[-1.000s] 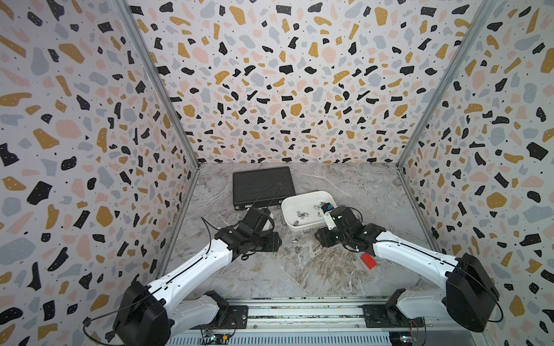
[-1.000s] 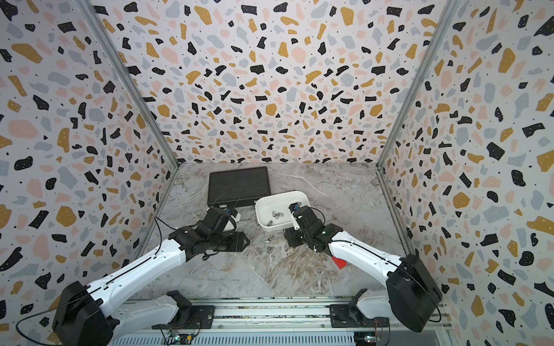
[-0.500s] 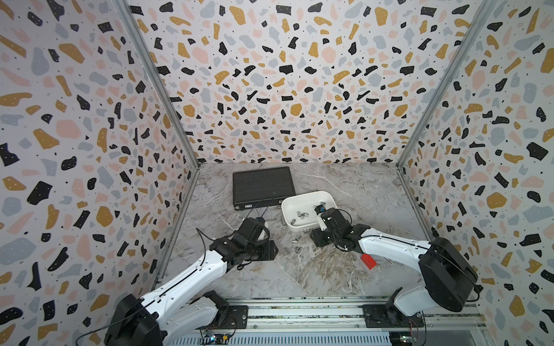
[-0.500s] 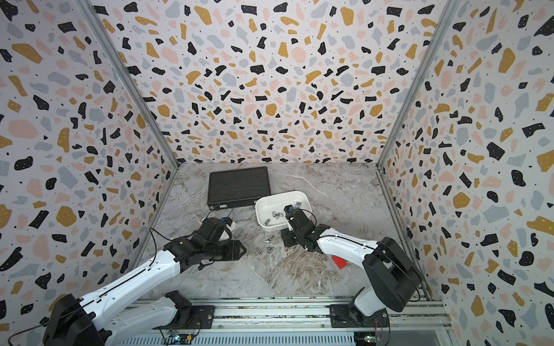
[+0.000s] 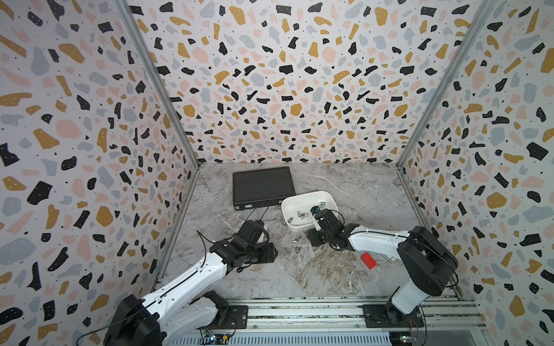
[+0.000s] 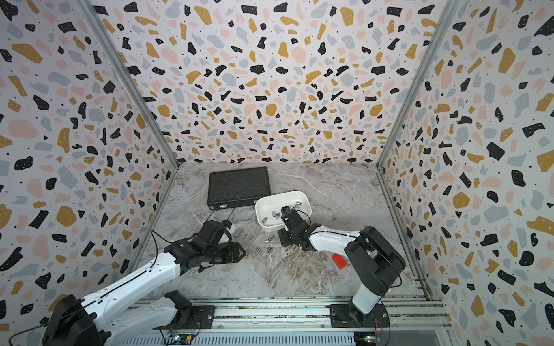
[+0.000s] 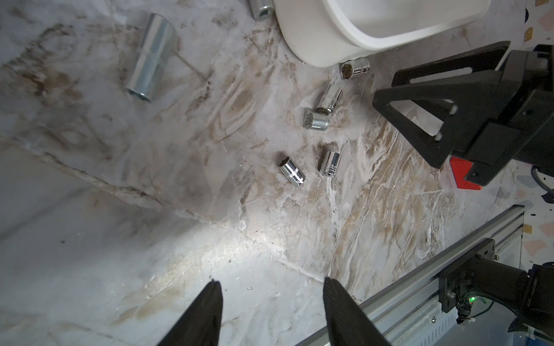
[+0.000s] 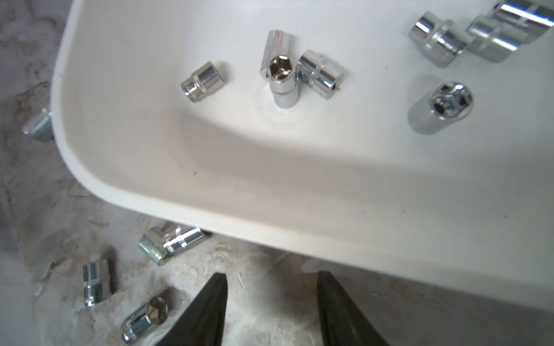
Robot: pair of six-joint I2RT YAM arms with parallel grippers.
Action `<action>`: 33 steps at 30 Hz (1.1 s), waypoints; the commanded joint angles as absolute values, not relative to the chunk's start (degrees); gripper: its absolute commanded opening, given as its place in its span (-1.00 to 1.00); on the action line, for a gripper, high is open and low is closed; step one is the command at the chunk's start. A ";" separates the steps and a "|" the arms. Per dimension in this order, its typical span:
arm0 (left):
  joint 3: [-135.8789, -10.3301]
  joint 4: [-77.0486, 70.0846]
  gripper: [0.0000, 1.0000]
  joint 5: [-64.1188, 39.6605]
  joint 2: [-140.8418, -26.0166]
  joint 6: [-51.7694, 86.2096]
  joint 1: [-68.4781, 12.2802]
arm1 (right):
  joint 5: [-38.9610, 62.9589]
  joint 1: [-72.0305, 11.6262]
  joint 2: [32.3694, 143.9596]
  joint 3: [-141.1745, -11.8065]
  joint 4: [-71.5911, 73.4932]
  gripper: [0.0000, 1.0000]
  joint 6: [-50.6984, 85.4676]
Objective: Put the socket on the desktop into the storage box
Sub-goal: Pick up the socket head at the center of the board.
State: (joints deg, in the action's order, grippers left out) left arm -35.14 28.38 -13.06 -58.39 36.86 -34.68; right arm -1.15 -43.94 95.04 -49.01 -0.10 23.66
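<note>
Closest to me runs the metal rail (image 5: 299, 311) that both arms are bolted to, and beyond it spreads the marble desktop (image 5: 329, 275); a small red block (image 5: 368, 260) lies on it by the right arm; on the left side the left gripper (image 7: 271, 281) hangs low over bare marble, its fingers moderately apart with nothing between them; a little past its tips a scatter of loose sockets (image 7: 291, 170) lies on the desktop, some on their sides, one of them (image 7: 354, 69) right up against the tub's near wall; a larger socket (image 7: 151, 57) lies apart from them on the left arm's side; the right gripper (image 8: 271, 274) sits just beside the near rim of the storage box (image 5: 299, 203), its fingers likewise partly open and empty, over the desktop rather than over the tub; inside the box a handful of sockets (image 8: 280, 69) rests on the white floor, several touching each other in two clusters; behind and to the left lies the black ribbed case (image 5: 262, 185), closed flat; the speckled walls (image 5: 284, 90) close off the scene.
</note>
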 commanded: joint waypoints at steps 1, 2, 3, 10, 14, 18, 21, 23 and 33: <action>-34.29 27.12 0.16 -13.54 -57.90 37.12 -34.45 | -2.03 -44.36 95.62 -51.78 1.22 0.07 24.35; -34.19 27.14 0.16 -13.54 -57.77 37.10 -34.50 | -2.11 -44.38 96.12 -52.13 1.16 0.07 24.43; -34.10 27.10 0.16 -13.45 -57.74 37.10 -34.48 | -2.20 -44.36 96.49 -52.41 1.22 0.07 24.46; -33.92 27.09 0.15 -13.28 -57.66 37.36 -34.50 | -2.55 -44.47 98.96 -54.28 1.24 0.07 24.89; -33.83 27.11 0.15 -13.18 -57.77 37.48 -34.45 | -3.22 -44.60 99.97 -55.28 0.88 0.06 25.22; -33.72 27.08 0.15 -13.21 -57.79 37.61 -34.45 | -3.87 -44.96 101.09 -56.02 0.97 0.05 25.40; -33.62 27.16 0.15 -13.09 -57.74 37.44 -34.45 | -4.73 -45.33 102.02 -56.77 0.52 0.04 25.75; -33.57 27.17 0.15 -13.02 -57.76 37.50 -34.45 | -5.28 -45.48 102.49 -57.02 0.39 0.03 26.10; -33.49 27.18 0.15 -12.74 -57.83 37.60 -34.46 | -8.11 -45.88 104.40 -58.37 -0.46 -0.06 26.97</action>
State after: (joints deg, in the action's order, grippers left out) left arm -34.11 28.21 -13.02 -58.39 37.21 -34.68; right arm -6.11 -45.56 104.29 -56.12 0.38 26.24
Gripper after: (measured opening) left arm 0.573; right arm 0.475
